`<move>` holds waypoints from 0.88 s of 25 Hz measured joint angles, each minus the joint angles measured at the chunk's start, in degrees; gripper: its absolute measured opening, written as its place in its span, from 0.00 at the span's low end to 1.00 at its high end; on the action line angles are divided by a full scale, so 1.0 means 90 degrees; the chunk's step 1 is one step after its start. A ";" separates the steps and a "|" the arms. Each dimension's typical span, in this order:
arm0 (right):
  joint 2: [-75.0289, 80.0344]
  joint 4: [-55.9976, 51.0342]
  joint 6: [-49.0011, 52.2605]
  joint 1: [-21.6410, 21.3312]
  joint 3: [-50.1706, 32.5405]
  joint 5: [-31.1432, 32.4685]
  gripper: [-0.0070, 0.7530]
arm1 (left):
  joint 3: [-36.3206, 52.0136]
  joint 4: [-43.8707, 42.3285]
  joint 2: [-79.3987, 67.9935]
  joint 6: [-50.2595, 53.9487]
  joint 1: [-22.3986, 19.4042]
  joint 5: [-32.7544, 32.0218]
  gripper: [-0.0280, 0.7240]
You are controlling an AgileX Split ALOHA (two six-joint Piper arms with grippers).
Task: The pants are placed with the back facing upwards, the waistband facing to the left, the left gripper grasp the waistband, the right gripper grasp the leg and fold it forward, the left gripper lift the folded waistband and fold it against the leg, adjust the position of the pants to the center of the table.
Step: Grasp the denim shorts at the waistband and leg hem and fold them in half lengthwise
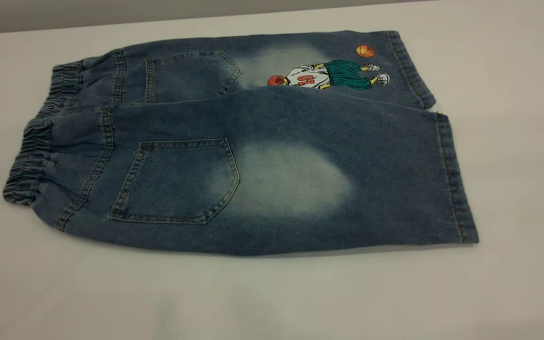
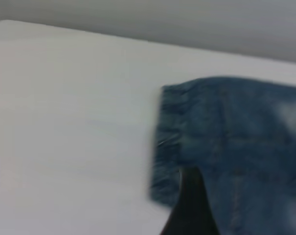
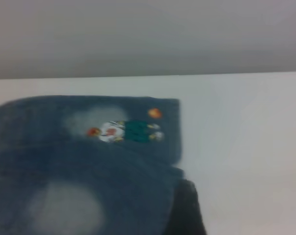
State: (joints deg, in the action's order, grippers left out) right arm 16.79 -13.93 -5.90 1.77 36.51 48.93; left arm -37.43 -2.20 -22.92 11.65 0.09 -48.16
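Observation:
The pants lie flat on the table, back up, with two patch pockets showing. The elastic waistband points left. The plain leg, with a large pale patch, is nearest the camera, and the leg with the basketball-player print lies behind it. Neither gripper shows in the exterior view. In the left wrist view one dark finger of my left gripper hangs by the waistband, open and holding nothing. My right gripper is also open, its finger beside the leg's hem.
The table's far edge runs just behind the pants. Bare tabletop lies in front of the pants and to their right.

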 joint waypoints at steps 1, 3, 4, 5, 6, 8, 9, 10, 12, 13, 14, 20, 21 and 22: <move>0.0239 -0.0209 -0.0127 0.0000 0.0069 -0.0126 0.64 | 0.0000 0.0156 -0.0224 -0.0002 0.0000 0.0252 0.70; 0.0849 -0.0651 -0.0458 0.0000 0.0206 -0.0267 0.64 | 0.0000 0.0548 -0.0820 -0.0015 0.0000 0.0621 0.70; 0.1164 -0.0910 -0.0629 0.0000 0.0250 -0.0301 0.64 | 0.0000 0.0777 -0.1042 -0.0073 0.0000 0.0893 0.70; 0.1429 -0.1188 -0.0783 0.0000 0.0260 -0.0365 0.64 | 0.0000 0.0953 -0.1263 -0.0132 0.0000 0.1062 0.70; 0.1747 -0.1423 -0.0971 0.0000 0.0260 -0.0401 0.64 | 0.0000 0.1132 -0.1566 -0.0228 0.0000 0.1227 0.70; 0.2330 -0.2012 -0.1304 0.0000 0.0260 -0.0544 0.64 | 0.0000 0.1449 -0.2033 -0.0363 0.0000 0.1513 0.70; 0.2639 -0.2299 -0.1460 0.0000 0.0253 -0.0630 0.64 | 0.0000 0.1548 -0.2277 -0.0443 0.0000 0.1681 0.70; 0.2945 -0.2523 -0.1591 0.0000 0.0253 -0.0697 0.64 | 0.0000 0.1597 -0.2513 -0.0480 0.0000 0.1853 0.70; 0.3491 -0.3028 -0.1837 0.0000 0.0253 -0.0752 0.64 | 0.0000 0.1598 -0.2928 -0.0488 0.0000 0.2135 0.70; 0.3782 -0.3207 -0.1994 0.0000 0.0249 -0.0728 0.64 | 0.0000 0.1598 -0.3142 -0.0488 0.0000 0.2280 0.70; 0.4066 -0.3422 -0.2171 0.0000 0.0249 -0.0678 0.64 | 0.0000 0.1598 -0.3352 -0.0488 0.0000 0.2421 0.70; 0.5674 -0.4738 -0.3635 0.0000 0.0249 0.0045 0.64 | 0.0000 0.1657 -0.4342 -0.0482 0.0000 0.3182 0.70; 0.5958 -0.5054 -0.3983 0.0000 0.0249 0.0210 0.64 | 0.0000 0.1657 -0.4473 -0.0482 0.0000 0.3282 0.70; 0.6239 -0.5402 -0.4344 0.0000 0.0249 0.0395 0.64 | 0.0000 0.1657 -0.4569 -0.0482 0.0000 0.3364 0.70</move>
State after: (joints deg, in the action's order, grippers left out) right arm 72.94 -62.55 -45.00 1.77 38.75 52.49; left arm -37.43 12.71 -64.04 7.31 0.09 -17.89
